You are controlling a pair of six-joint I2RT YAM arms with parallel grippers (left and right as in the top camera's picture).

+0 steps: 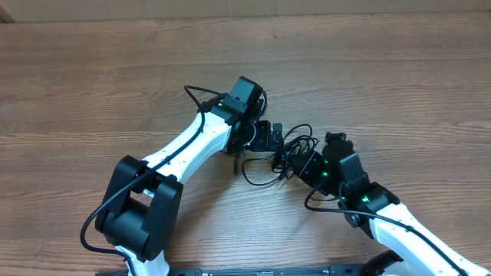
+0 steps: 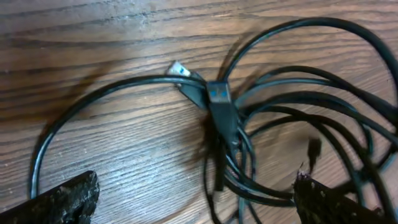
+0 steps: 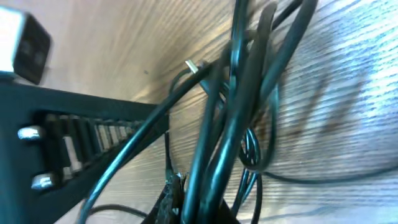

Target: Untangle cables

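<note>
The cables [image 1: 294, 144] lie as one tangled black bundle on the wooden table between my two grippers. My left gripper [image 1: 270, 139] is open and low over the bundle's left side. In the left wrist view its fingers [image 2: 196, 202] stand wide apart, with several strands [image 2: 261, 106] and a black plug with a blue insert [image 2: 219, 94] between and ahead of them, and a silver-tipped plug [image 2: 178, 68] beside it. My right gripper [image 1: 303, 165] is at the bundle's right side. In the right wrist view its fingers [image 3: 208, 202] are shut, with a bunch of strands [image 3: 236, 106] running past them.
The bare wooden table [image 1: 115, 69] spreads all round the bundle. The left arm's white links [image 1: 176, 149] and the right arm [image 1: 383, 211] come in from the front edge. The left gripper's body [image 3: 68, 143] stands close to the left in the right wrist view.
</note>
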